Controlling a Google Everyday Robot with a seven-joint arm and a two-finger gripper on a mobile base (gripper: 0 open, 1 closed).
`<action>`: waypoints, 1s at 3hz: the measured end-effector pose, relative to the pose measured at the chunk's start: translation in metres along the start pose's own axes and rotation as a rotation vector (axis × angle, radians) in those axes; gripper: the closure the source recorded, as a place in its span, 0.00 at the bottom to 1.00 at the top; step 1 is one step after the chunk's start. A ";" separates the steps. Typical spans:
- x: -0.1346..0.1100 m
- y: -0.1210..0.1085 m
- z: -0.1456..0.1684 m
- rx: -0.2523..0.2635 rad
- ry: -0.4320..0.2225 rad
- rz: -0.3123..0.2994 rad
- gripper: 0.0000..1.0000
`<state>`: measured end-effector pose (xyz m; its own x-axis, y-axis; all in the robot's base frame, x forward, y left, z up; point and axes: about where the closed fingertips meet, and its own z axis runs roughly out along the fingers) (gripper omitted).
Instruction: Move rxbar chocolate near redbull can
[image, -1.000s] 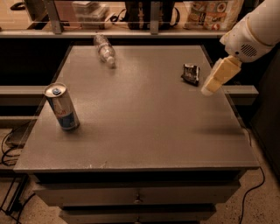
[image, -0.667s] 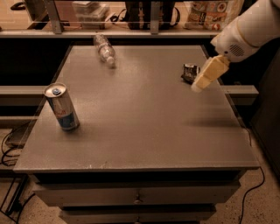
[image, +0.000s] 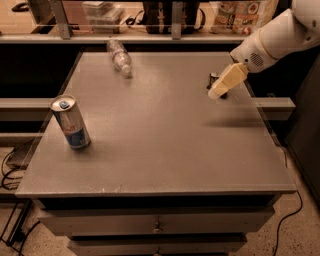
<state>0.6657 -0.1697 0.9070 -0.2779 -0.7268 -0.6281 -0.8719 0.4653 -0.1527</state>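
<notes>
The rxbar chocolate (image: 212, 78) lies at the far right of the bench (image: 165, 155), close to its right edge. Only a small dark part of the wrapper shows, because the gripper (image: 215, 93) is in front of it. The gripper is a pale tan piece that slants down and to the left from the white arm (image: 272, 40), with its tip well above the bench, not yet at the packet. The tip hangs above the wrapper and does not touch it. I cannot tell from this angle whether the gripper is open or closed, as it shows as a single tan shape. A soft shadow (image: 235, 121) falls on the bench surface just nearer the camera than the gripper.

The redbull can (image: 70, 123) stands upright at the left side of the bench, near the left edge and well apart from the packet, with most of the grey top between them. Its silver and blue body has red lettering, and its tab is blue.

A clear plastic bottle (image: 119, 56) lies on its side toward the far edge, left of centre, apart from both the can and the packet.

Drawer fronts (image: 157, 225) sit under the bench top. A dark cable (image: 295, 210) runs over the speckled floor at the lower right.
</notes>
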 end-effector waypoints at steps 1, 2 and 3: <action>0.001 -0.013 0.030 -0.031 -0.012 0.010 0.00; 0.008 -0.028 0.054 -0.028 -0.008 0.022 0.00; 0.021 -0.047 0.068 0.015 0.003 0.060 0.00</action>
<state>0.7286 -0.1722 0.8490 -0.3309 -0.6986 -0.6344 -0.8473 0.5159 -0.1263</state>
